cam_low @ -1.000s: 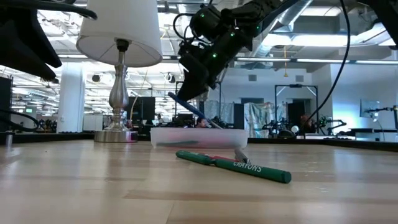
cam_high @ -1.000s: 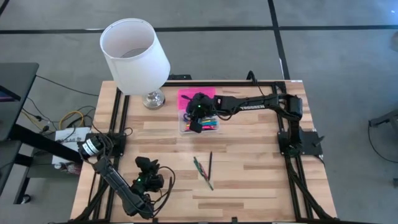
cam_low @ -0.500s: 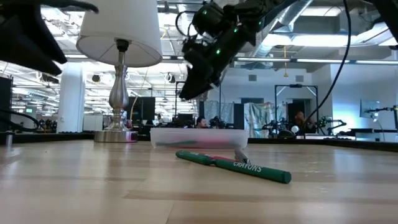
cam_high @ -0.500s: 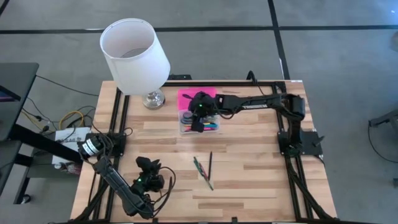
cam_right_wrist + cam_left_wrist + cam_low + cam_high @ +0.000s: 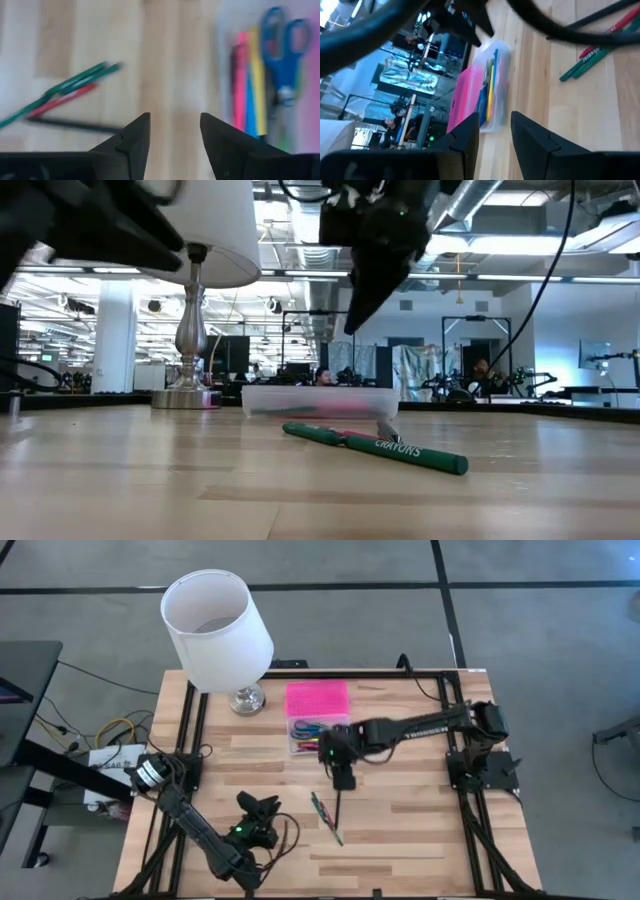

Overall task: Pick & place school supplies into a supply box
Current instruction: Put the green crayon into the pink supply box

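- Supply box (image 5: 318, 725), high view: it lies just above the table's (image 5: 400, 830) middle, pink lid folded back toward 12 o'clock so the clear base stays accessible; pens and scissors inside run along a 9-to-3 axis. The right end effector (image 5: 343, 780) hangs empty at the box's 5 o'clock, over the loose pencils (image 5: 328, 812), whose long axes run roughly 12 to 6. The left end effector (image 5: 262, 808) is moving at 7 o'clock.
- Low view: a green crayon (image 5: 375, 447) lies nearest, pointing about 10 to 4, the box behind it.
- Left wrist view: left fingers (image 5: 465, 132) stand partly apart, grasping nothing.
- Right wrist view: right fingers (image 5: 132, 140) stand spread and released; blue scissors (image 5: 283, 45) lie in the box, handles away.
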Robot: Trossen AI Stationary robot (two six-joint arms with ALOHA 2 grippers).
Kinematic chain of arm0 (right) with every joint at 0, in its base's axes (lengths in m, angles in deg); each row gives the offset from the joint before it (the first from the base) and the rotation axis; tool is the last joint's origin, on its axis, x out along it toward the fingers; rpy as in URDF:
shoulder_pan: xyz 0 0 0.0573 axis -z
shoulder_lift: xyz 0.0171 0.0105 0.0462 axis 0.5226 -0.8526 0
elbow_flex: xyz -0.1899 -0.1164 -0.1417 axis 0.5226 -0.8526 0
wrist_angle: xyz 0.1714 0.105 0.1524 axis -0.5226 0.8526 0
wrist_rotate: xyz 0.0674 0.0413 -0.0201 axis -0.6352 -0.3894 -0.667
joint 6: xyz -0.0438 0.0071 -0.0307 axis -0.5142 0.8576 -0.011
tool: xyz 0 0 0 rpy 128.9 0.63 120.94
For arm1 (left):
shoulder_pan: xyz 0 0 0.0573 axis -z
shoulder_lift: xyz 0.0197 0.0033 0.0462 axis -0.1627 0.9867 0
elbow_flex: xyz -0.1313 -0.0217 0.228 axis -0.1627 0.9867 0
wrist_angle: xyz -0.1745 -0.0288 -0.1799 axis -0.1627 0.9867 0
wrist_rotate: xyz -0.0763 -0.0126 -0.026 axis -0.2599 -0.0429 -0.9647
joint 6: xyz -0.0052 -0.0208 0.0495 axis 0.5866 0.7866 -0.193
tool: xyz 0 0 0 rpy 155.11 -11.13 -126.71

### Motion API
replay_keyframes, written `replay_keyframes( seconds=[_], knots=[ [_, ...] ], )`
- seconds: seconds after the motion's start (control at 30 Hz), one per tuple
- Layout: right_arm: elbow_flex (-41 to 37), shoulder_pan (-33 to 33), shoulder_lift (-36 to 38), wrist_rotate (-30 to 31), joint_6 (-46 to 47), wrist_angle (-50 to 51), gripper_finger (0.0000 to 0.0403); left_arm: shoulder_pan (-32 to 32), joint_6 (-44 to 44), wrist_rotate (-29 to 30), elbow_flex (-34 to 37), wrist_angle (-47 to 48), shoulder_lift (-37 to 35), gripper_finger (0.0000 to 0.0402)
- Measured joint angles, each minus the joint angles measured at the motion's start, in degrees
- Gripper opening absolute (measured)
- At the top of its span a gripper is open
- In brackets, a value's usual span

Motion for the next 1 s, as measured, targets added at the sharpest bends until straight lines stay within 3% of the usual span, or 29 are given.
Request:
replay_keyframes(
  seconds=[0.1, 0.27, 0.57, 0.7, 1.0],
  knots=[
    [-0.2, -3.7, 0.0, 0.7, 1.3, 1.2, 0.0159, -2.4, -7.3, -1.3, 0.0, -6.2, 0.0, 0.0107],
    [-0.2, -9.3, 0.0, 2.2, 1.6, 2.7, 0.015, -6.9, -19.8, -8.8, 0.0, -16.4, 0.1, 0.0107],
    [-0.2, -16.2, 3.2, 12.2, 1.7, 6.3, 0.0128, -12.9, -40.5, -15.2, 0.0, -25.9, 0.2, 0.0107],
    [-0.2, -19.0, 6.9, 13.1, 2.3, 6.3, 0.0119, -16.4, -46.3, -24.6, 0.0, -28.5, 0.2, 0.0107],
    [-0.2, -27.5, 14.6, 23.1, 5.5, 8.0, 0.0118, -23.3, -60.7, -41.5, 0.0, -39.2, 0.2, 0.0107]
  ],
)
